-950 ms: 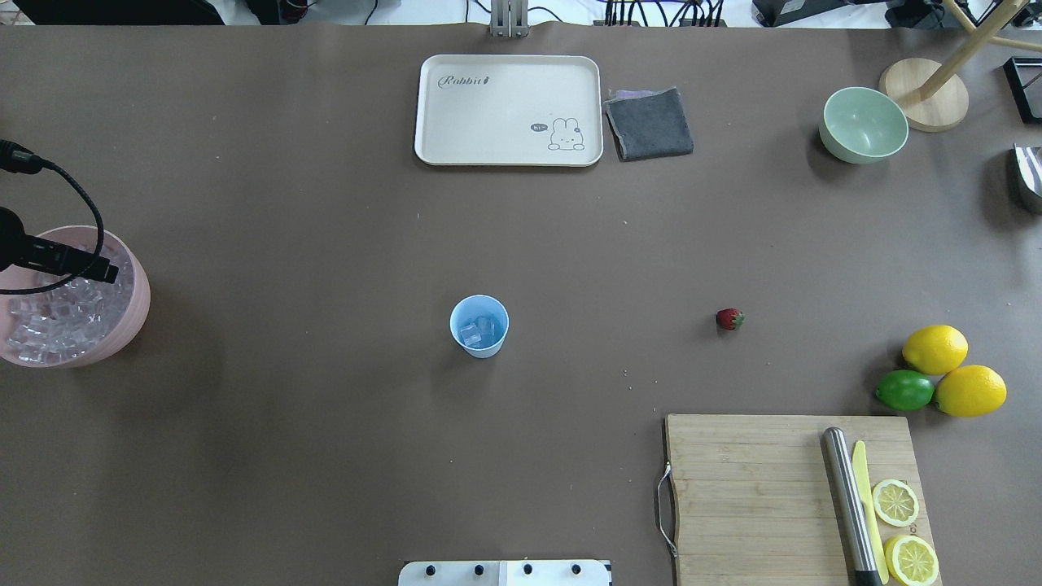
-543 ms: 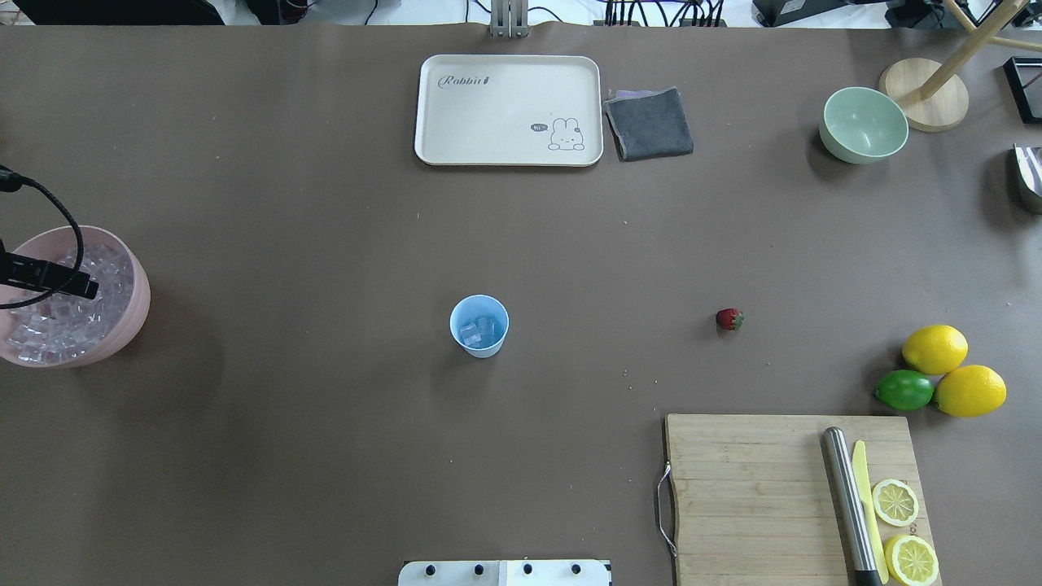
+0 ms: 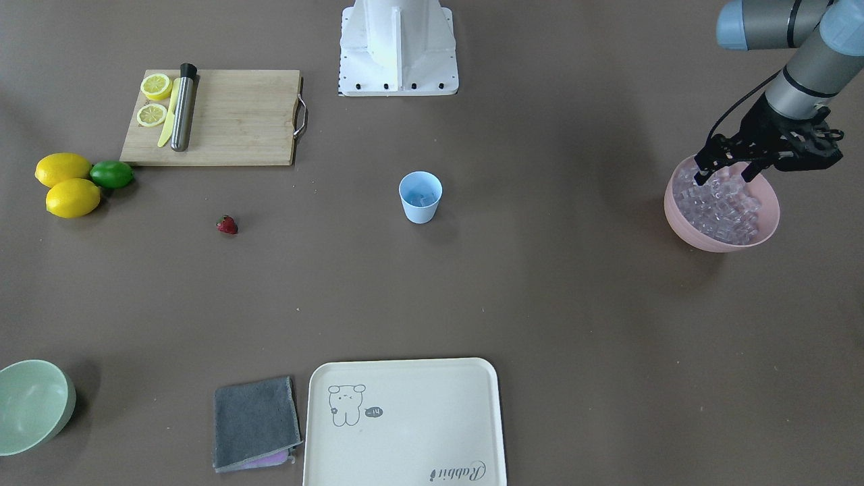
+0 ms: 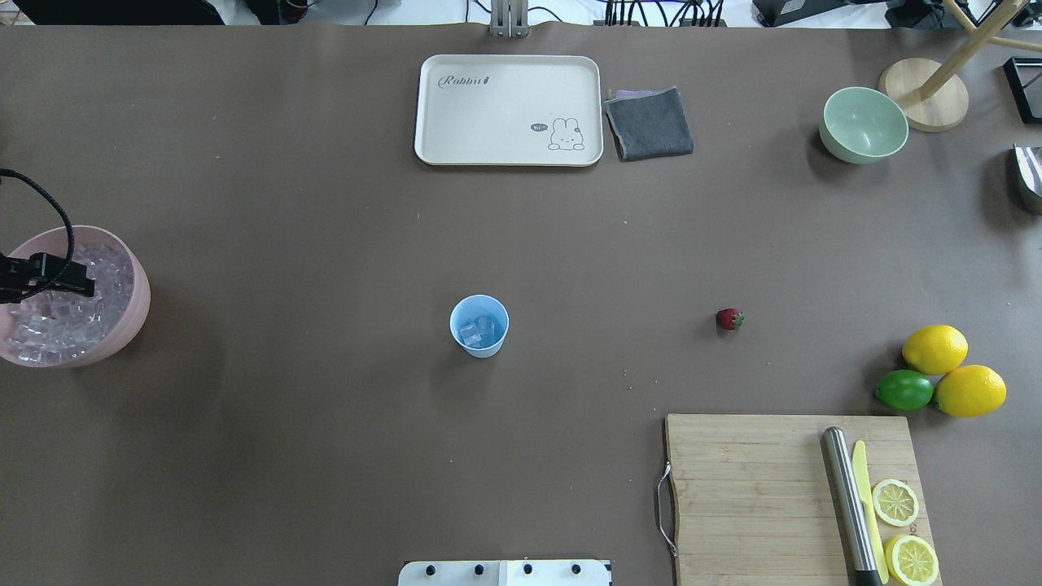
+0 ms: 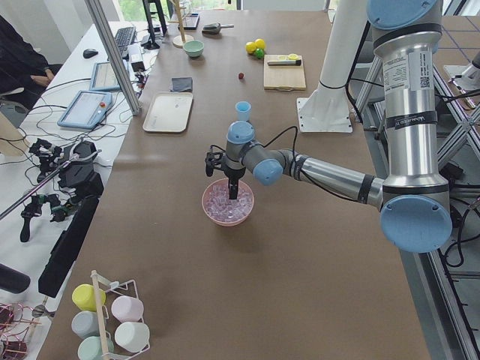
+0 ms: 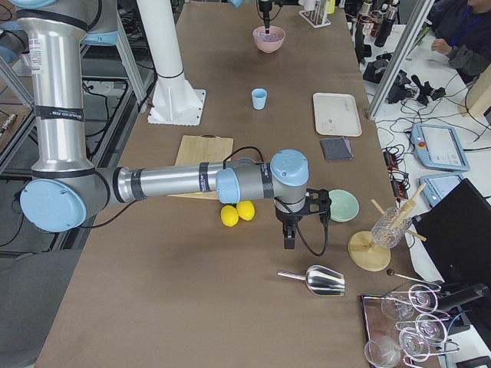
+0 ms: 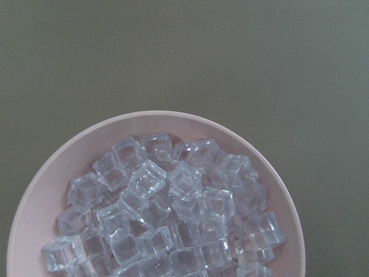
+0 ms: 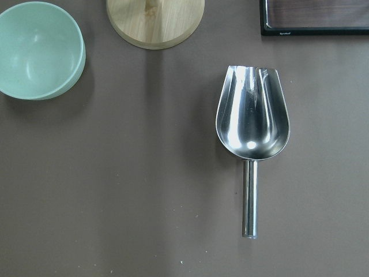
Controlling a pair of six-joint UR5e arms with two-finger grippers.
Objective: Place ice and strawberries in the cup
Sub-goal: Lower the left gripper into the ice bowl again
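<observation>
Ice (image 3: 727, 209) is piled in the pink bowl (image 3: 719, 244), and a few cubes are seen in the cup (image 3: 420, 210). The left gripper (image 3: 725, 177) has been lowered over the pile, its fingers spread wide with nothing held, so more ice is likely wanted. The strawberry (image 3: 227, 225) is left on the surface (image 3: 540, 270). Whether the right gripper (image 6: 289, 241) is open cannot be told.

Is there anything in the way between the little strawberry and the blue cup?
No, nothing visible. In the overhead view, only bare brown table lies between the strawberry and the cup. The cup stands upright with its top open and a few ice cubes inside.
</observation>
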